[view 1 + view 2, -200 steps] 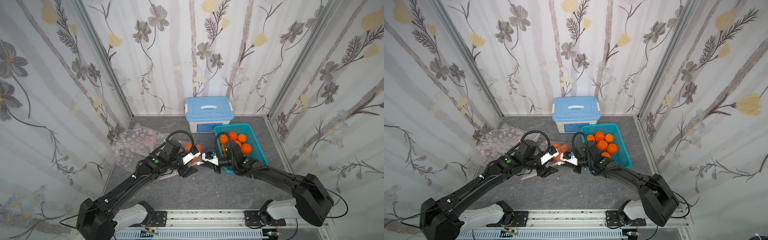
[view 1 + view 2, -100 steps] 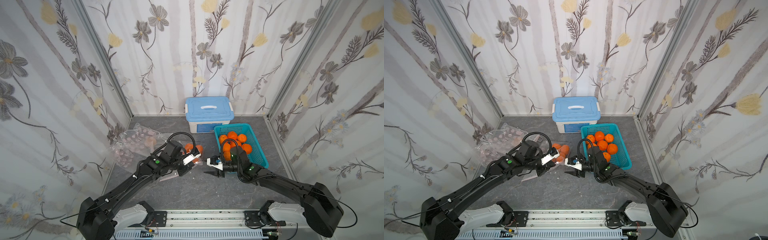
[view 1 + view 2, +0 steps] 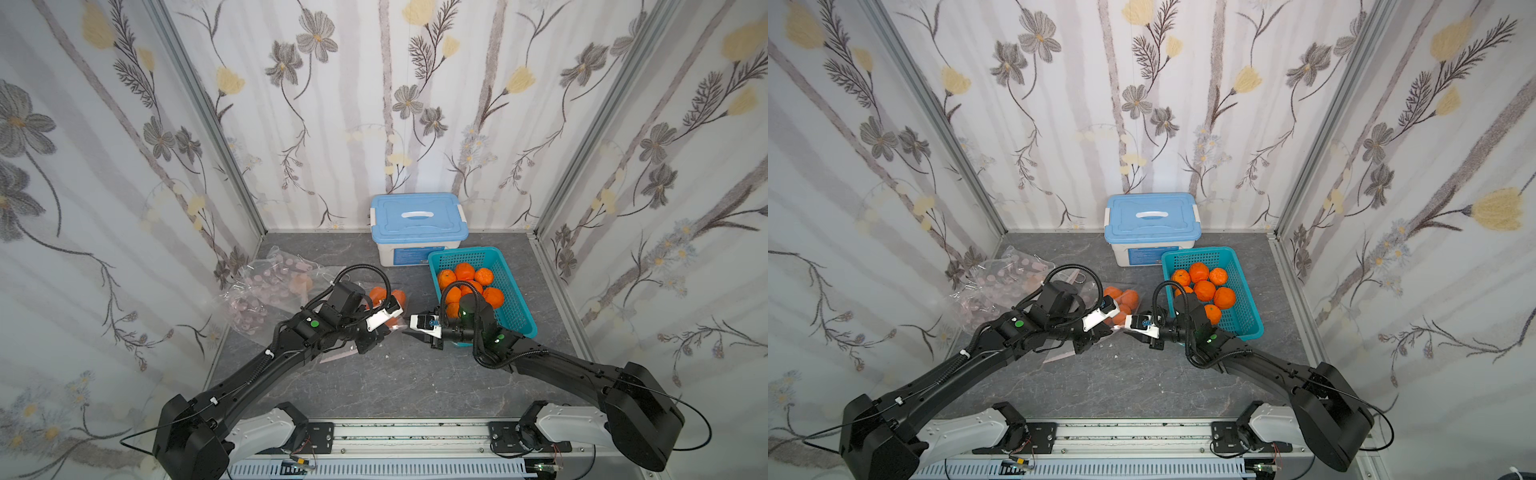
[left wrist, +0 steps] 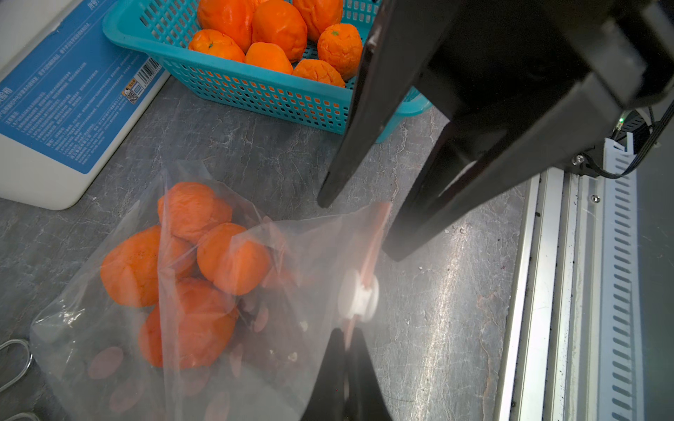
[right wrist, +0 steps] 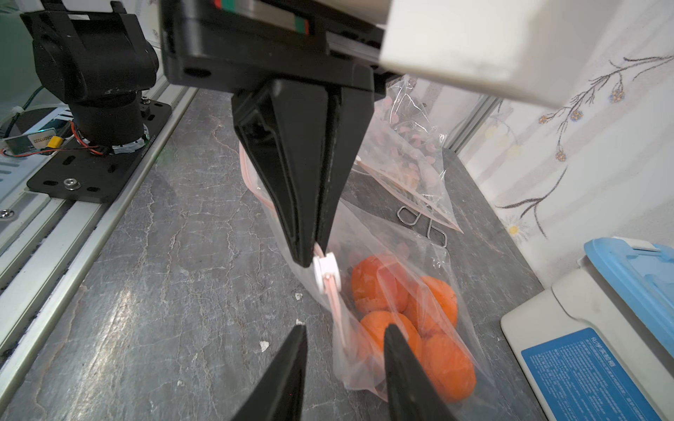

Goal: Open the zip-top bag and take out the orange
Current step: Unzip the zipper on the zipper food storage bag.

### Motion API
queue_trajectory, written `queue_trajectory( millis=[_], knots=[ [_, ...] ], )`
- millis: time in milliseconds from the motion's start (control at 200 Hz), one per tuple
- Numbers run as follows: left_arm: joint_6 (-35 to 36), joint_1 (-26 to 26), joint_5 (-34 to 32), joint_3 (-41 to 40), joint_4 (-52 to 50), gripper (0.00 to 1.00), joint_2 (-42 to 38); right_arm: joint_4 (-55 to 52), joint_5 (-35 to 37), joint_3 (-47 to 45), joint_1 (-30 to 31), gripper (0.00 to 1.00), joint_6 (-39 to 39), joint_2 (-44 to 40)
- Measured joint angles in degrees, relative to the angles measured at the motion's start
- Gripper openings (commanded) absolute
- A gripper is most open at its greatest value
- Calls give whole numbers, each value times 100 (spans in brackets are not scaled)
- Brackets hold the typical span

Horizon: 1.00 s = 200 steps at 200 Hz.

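The zip bag [image 4: 204, 291] sits on the table [image 3: 395, 382] between the arms, with a handful of oranges [image 4: 233, 258] inside. The left gripper [image 5: 312, 251] is pinching its pink zip strip right beside the white slider [image 5: 326, 275]. The right gripper [image 5: 346, 330] has its jaws spread around the strip. The teal basket [image 3: 515, 303] is piled with loose oranges [image 3: 465, 272], and the blue-lidded box [image 3: 417, 216] is closed.

The only print near enough to judge is on the blue label [image 4: 69, 98] on the front of the white storage box [image 4: 40, 182]. It has rows of white Chinese characters too small to read, and a barcode [image 4: 147, 71] and a square code [image 4: 132, 94] at one end. Well apart from the box, a white tag [image 5: 34, 140] carries one illegible line.
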Motion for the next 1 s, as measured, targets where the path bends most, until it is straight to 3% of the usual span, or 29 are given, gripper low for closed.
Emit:
queue_trajectory(
  millis=[285,545,620,704,834,999],
  knots=[
    [11,0,9,-7,-2,0,17,-140,-264,74,-4,23,-109,0],
    [11,0,26,-31,-13,0,20,-262,-382,129,-2,3,-149,0],
    [11,-4,26,-42,-15,38,20,-264,-422,131,-4,0,-129,9],
    [-17,-4,55,-55,2,61,7,-258,-474,160,-15,0,-81,63],
    [-164,-24,188,-160,280,66,-98,-258,-535,162,-22,0,-35,107],
    [-286,-70,352,-138,601,57,4,-258,-577,162,-22,0,-35,107]
  ],
)
